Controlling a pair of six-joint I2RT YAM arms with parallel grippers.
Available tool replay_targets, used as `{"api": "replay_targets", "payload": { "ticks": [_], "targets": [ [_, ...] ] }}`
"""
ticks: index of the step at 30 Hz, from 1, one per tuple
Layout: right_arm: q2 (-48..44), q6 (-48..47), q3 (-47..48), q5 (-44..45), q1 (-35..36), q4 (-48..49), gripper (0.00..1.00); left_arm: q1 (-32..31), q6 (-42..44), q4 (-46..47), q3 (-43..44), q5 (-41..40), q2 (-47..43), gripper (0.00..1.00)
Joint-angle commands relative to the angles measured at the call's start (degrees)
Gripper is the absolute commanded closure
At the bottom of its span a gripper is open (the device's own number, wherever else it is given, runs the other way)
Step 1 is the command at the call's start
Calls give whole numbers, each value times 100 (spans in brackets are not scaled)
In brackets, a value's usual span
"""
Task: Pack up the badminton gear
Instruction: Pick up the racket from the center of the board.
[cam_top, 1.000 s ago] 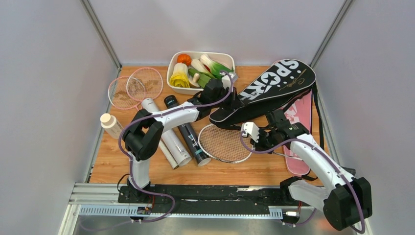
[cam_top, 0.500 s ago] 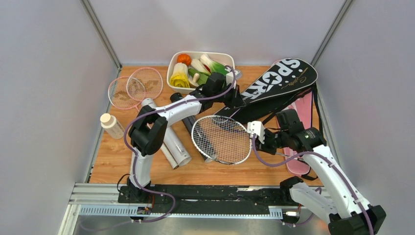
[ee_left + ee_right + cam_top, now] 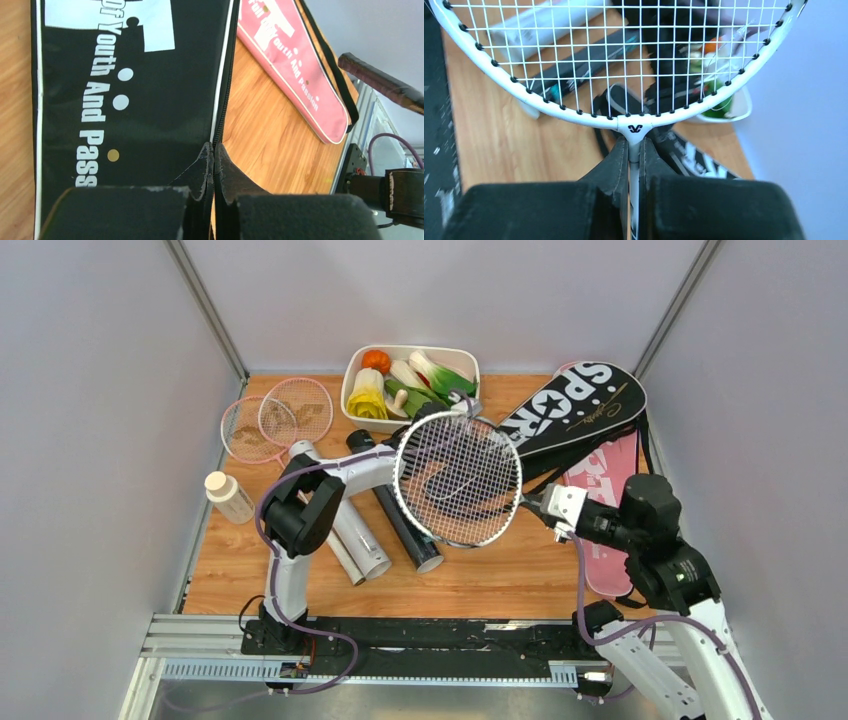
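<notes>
- right wrist: right gripper [image 3: 633, 150] clamped on racquet [image 3: 634, 128] at the throat, racquet held up off the table [image 3: 499, 145].
- left wrist: left gripper [image 3: 213, 156] pinched on black cover [image 3: 150, 125] at its zipper edge, pink cover [image 3: 295, 75] beside.

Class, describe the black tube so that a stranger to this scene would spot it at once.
Find the white tray of toy vegetables at the far edge of the wooden table. In front of it two long tubes lie side by side. Take the black tube, on the right; its neighbour is a white tube.
</notes>
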Motion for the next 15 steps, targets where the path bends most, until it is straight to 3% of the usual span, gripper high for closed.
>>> {"api": "replay_targets", "payload": {
  "ticks": [1, 5, 9, 12, 15],
  "targets": [
    [-31, 1266, -107, 356, -3, 2211, 100, 17, -121, 628, -229, -123, -567, 100],
    [561, 2345, 289, 1304, -4, 2639, 100, 17, -106, 762, -464, -314, -703, 100],
    [1516, 4072, 1254, 3539, -5, 2569, 100, 17, -155, 875, -584, -433, -783, 100],
    [2155, 4960, 2028, 4191, -4, 1965, 100, 19, -220, 1059, -710, -517, -861, 100],
    [2403, 5781, 2230, 4644, 1, 1713, 100, 17, -242, 1074, -742, -577, -880, 100]
  ]
}}
